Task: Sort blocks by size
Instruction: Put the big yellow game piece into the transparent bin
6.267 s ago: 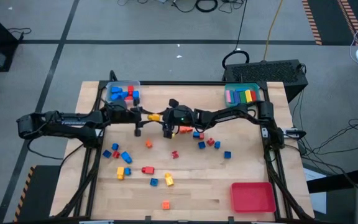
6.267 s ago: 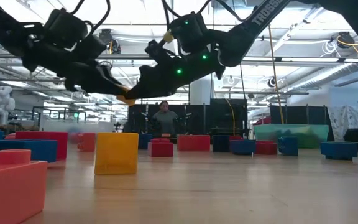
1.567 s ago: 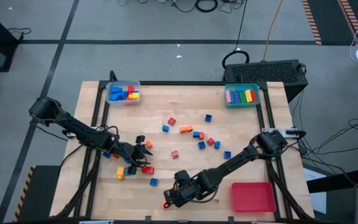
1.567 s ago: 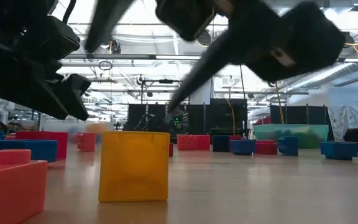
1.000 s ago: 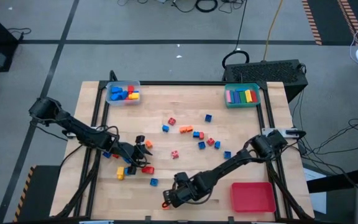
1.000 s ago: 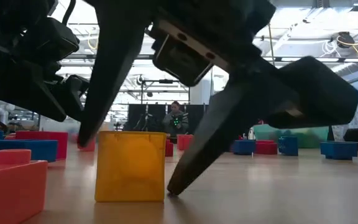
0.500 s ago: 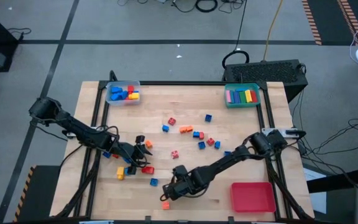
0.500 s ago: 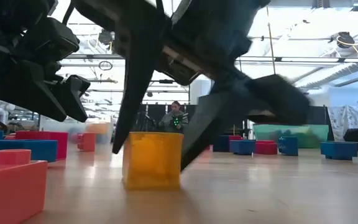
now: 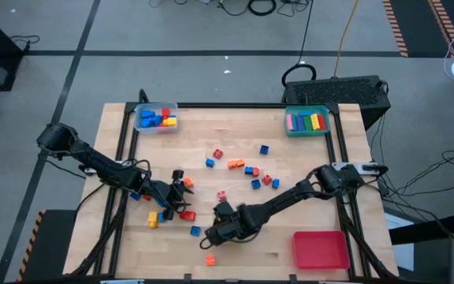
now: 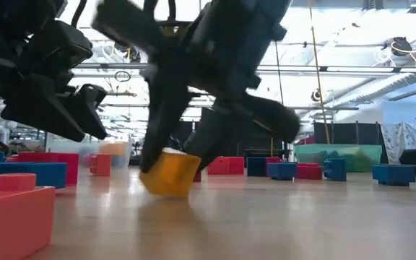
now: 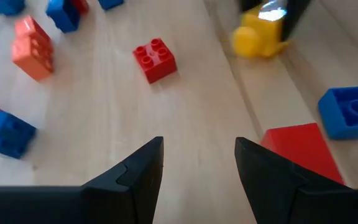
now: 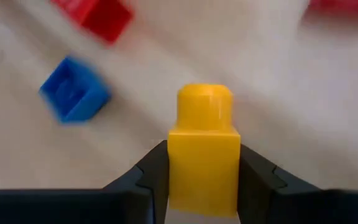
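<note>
Two dark grippers are working over the wooden desk (image 9: 306, 158). The right gripper (image 12: 204, 186) is pinching a small yellow plastic single-stud block (image 12: 204, 158), tilted just above the desk at lower centre of the high view. The left gripper (image 11: 197, 163) is hanging spread, empty, at lower left near a red square four-stud block (image 11: 155, 59).

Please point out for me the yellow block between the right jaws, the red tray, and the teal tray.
yellow block (image 12: 203, 158): right wrist view, its front face between the jaws.
red tray (image 9: 320, 249): high view, its floor.
teal tray (image 9: 307, 132): high view, its near rim.
</note>
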You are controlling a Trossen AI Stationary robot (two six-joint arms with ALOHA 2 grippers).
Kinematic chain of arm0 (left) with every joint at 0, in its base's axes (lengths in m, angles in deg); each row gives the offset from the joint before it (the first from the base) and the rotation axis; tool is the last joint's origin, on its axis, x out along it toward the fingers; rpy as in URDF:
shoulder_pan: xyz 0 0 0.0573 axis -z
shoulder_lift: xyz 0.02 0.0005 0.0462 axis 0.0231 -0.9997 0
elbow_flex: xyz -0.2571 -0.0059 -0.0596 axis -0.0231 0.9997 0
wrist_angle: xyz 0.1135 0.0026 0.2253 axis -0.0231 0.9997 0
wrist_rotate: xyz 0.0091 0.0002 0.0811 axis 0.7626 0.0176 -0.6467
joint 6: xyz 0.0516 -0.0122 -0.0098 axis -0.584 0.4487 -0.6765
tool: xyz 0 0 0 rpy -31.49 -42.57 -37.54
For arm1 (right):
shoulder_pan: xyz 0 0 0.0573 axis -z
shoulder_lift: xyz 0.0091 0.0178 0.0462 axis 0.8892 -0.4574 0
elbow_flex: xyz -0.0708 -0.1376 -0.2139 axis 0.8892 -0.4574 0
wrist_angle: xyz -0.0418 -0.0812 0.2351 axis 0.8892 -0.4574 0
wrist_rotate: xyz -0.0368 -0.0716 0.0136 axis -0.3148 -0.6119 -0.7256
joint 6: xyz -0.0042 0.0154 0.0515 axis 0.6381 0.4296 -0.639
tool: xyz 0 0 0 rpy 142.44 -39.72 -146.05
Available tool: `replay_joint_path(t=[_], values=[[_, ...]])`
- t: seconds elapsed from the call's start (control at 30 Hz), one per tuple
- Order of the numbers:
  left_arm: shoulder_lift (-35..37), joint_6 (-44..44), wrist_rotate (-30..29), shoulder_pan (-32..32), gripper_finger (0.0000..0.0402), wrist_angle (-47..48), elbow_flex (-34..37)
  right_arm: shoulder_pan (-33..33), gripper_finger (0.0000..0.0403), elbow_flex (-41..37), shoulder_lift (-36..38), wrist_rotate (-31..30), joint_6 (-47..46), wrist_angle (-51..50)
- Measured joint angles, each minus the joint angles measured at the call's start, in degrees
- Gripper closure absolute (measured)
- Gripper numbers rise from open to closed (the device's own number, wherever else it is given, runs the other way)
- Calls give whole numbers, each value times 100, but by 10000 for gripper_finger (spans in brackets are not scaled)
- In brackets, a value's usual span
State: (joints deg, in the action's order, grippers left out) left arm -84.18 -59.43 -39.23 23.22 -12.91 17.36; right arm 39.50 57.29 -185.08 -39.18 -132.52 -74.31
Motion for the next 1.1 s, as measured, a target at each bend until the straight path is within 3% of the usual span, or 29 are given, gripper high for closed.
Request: replay_joint_path(t=[0.23,0.43,0.6,1.1], values=[[2,-449,-55,-52,204,-442,0,259,283,1,310,-848,2322,126],[2,-645,24,-247,203,-995,-4,523,283,1,420,-819,3803,696],[2,-764,502,-326,186,-1115,-7,669,283,3,420,-721,4414,851],[2,-793,859,-577,180,-1200,-7,749,283,3,420,-645,5352,1240]])
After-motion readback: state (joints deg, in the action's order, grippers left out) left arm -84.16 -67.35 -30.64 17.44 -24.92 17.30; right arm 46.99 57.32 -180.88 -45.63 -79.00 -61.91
